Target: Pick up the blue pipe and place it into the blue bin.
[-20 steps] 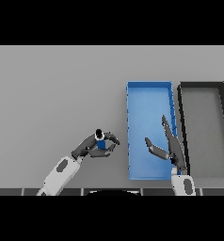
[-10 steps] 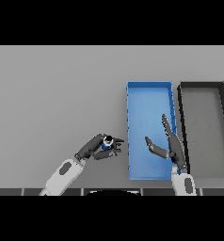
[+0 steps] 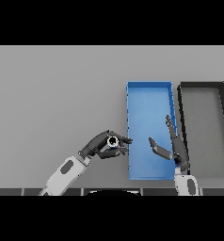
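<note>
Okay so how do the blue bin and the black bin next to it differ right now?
The blue bin is bright blue; the black bin has dark walls and a grey floor. The blue bin sits nearer the left hand, which holds the pipe just outside its left wall; the black bin lies on the far right. The open right hand hovers over the blue bin, not the black one. Both are long, rectangular, side by side and hold nothing.

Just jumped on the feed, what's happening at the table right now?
The left hand has its fingers curled round the blue pipe and holds it just left of the blue bin, fingertips at the bin's left wall. The pipe is not yet in the bin. The right hand is open above the bin's right side. A black bin sits right of the blue one.
</note>
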